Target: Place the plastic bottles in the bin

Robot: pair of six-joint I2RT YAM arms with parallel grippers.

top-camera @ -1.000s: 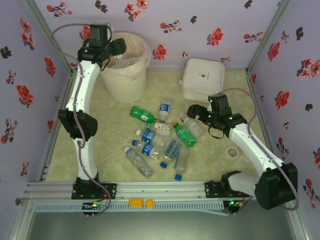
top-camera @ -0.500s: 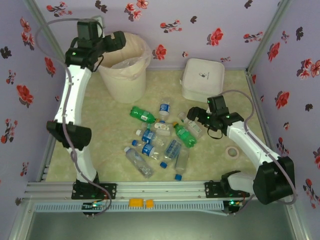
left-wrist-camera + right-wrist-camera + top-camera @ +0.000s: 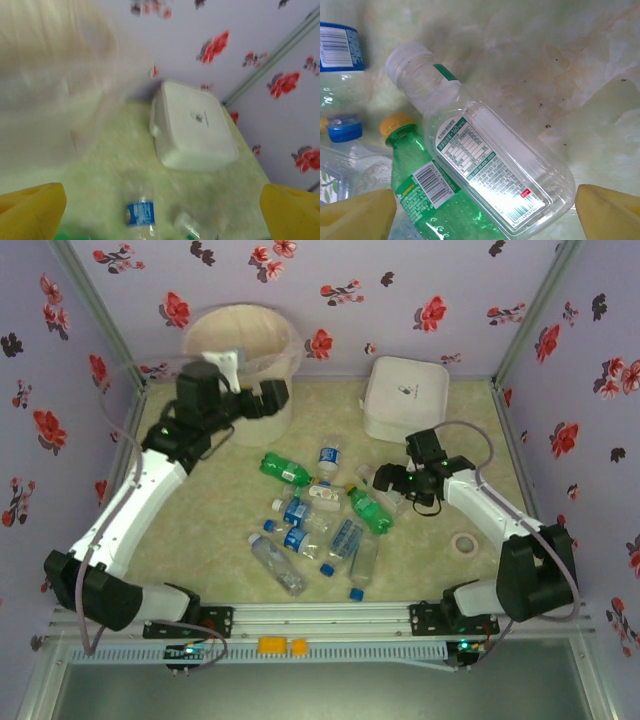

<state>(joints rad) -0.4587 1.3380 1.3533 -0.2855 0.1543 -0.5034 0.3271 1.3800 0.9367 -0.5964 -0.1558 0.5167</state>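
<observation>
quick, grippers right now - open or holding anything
left gripper: open, empty
right gripper: open, straddling a clear bottle, not gripping it yet

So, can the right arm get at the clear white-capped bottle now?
Probably yes: the right gripper hangs open over the clear bottle, one finger each side, nothing lying on it.

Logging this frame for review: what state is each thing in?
left pincer: open, empty.
right pincer: open, straddling the clear bottle.
clear bottle: lying on its side.
green bottle: lying down, yellow cap on.
other plastic bottles: lying loose, outside the bin.
bin: upright, bag-lined.
white box: lid shut.
</observation>
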